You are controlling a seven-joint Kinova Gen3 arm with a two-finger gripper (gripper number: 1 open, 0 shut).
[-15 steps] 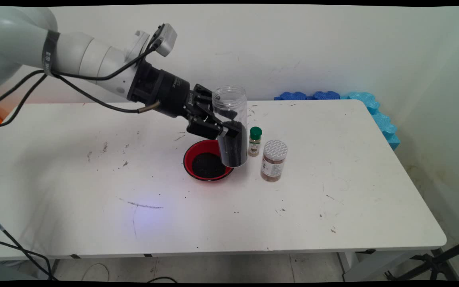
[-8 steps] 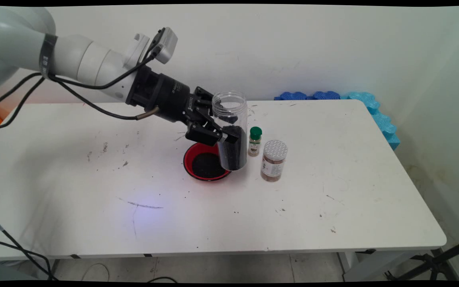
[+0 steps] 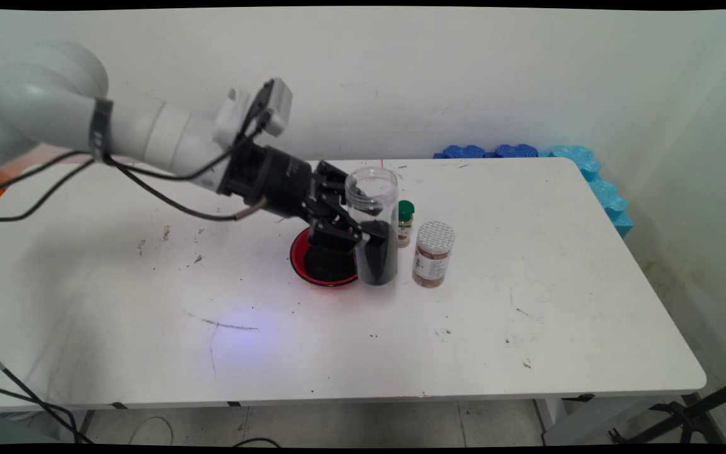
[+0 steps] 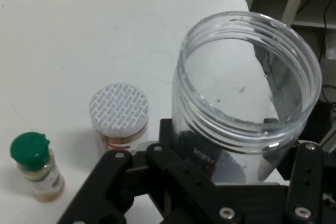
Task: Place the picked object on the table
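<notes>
Beside the red bowl (image 3: 312,261): gripping an open clear jar (image 3: 374,227), upright and part full of dark grains

Near the middle of the white table (image 3: 527,265), clamping the jar at mid-height with the black gripper (image 3: 353,228), 1 finger on each side, arm reaching in from the left; hanging black cables (image 3: 149,183) from the arm. Standing the jar's base at or just over the table at the bowl's right edge, contact not clear. Holding dark grains in the bowl too. Sitting just right of the jar, 2 smaller containers: a green-capped spice bottle (image 3: 405,222) behind, a white-lidded shaker jar (image 3: 433,254) nearer. Showing blue foam pieces (image 3: 564,164) at the table's far right corner, well apart
</notes>
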